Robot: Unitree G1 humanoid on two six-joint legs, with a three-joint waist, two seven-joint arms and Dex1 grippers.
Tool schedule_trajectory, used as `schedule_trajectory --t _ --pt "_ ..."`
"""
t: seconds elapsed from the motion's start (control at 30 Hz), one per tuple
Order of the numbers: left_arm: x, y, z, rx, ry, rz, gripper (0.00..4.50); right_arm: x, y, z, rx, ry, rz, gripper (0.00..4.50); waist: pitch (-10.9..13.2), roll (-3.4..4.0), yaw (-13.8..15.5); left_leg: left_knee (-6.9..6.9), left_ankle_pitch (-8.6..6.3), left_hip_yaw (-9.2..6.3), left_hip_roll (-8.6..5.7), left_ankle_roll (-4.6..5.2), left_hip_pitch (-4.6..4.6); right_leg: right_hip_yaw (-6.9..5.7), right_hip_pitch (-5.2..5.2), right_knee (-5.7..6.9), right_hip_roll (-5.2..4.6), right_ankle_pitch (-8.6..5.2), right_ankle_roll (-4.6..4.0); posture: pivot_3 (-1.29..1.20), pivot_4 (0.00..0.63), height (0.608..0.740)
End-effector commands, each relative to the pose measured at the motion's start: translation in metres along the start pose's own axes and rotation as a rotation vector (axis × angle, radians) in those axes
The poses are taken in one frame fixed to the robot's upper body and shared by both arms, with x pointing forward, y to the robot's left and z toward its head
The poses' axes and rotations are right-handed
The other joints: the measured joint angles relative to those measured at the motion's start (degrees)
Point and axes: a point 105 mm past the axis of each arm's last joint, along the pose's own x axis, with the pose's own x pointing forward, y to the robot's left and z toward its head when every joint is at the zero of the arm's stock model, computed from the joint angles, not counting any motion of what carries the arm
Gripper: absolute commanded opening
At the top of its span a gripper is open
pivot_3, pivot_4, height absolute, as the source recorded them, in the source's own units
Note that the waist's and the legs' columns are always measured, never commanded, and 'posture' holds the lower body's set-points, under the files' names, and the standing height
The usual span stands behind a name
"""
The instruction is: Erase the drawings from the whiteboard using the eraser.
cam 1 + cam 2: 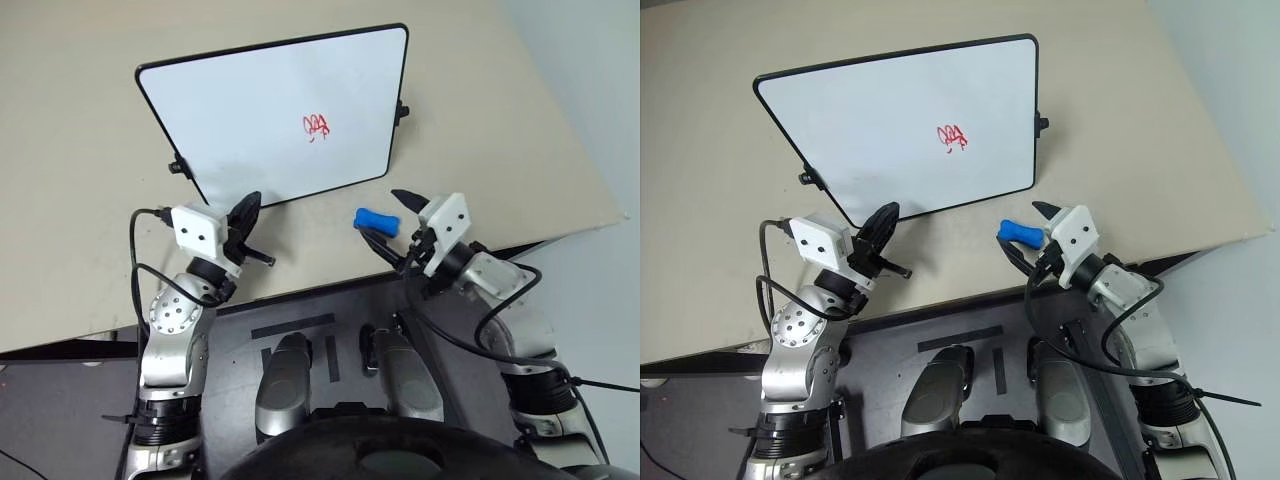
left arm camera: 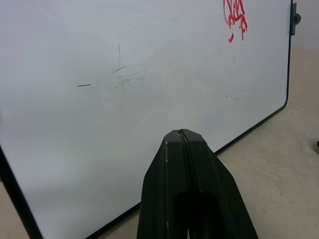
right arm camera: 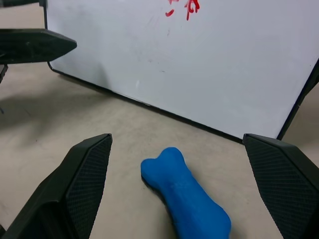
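The blue eraser [image 3: 185,193] lies flat on the bench, right between the wide-open fingers of the right pincer [image 1: 395,225], its long side running roughly sideways in front of the whiteboard [image 1: 250,110]. The left pincer [image 1: 243,215] is closed, empty and farther off.

The right gripper [image 3: 179,191] stood wide open around a bright blue bone-shaped eraser [image 3: 185,195] lying on the beige tabletop [image 3: 99,114], near the black-framed whiteboard [image 3: 199,64] bearing red scribbled drawings [image 3: 183,7].

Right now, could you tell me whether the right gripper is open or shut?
Open: the right gripper has its fingers spread wide either side of the eraser.
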Motion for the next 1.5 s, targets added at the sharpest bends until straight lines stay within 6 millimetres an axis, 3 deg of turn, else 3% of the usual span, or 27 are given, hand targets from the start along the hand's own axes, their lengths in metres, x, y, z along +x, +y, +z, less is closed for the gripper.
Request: schedule_trajectory --t 0.03,0.23,0.43,1.5 --pt "0.003 -0.007 0.008 0.013 -0.046 -0.008 0.00 -0.006 0.000 0.010 -0.037 -0.009 0.057 4.44 0.00 0.00 0.02 0.00 0.00 0.00 0.00 0.00 0.00 0.00 0.01 0.00 0.00 0.00 0.01 0.00 0.150 0.740" --pt "0.003 -0.014 0.012 0.014 -0.061 -0.018 0.00 -0.011 0.003 0.017 -0.065 0.042 0.182 4.44 0.00 -0.01 0.02 0.00 0.01 0.04 -0.02 0.00 0.00 0.00 0.03 0.00 0.02 -0.02 0.03 0.00 0.150 0.740" --pt "-0.006 -0.014 0.000 -0.001 -0.025 -0.003 0.00 -0.012 0.015 0.019 -0.083 0.080 0.299 4.44 0.00 -0.01 -0.04 0.00 0.01 0.09 -0.02 0.01 0.03 0.00 0.07 -0.01 0.14 -0.05 0.07 0.00 0.150 0.740" --pt "-0.002 -0.022 -0.007 -0.036 -0.056 0.048 0.00 0.012 -0.006 -0.020 -0.072 0.227 0.328 4.44 0.00 -0.01 0.14 -0.03 0.02 0.05 -0.05 0.08 0.23 0.03 0.31 0.00 0.10 -0.11 0.11 0.00 0.150 0.740"
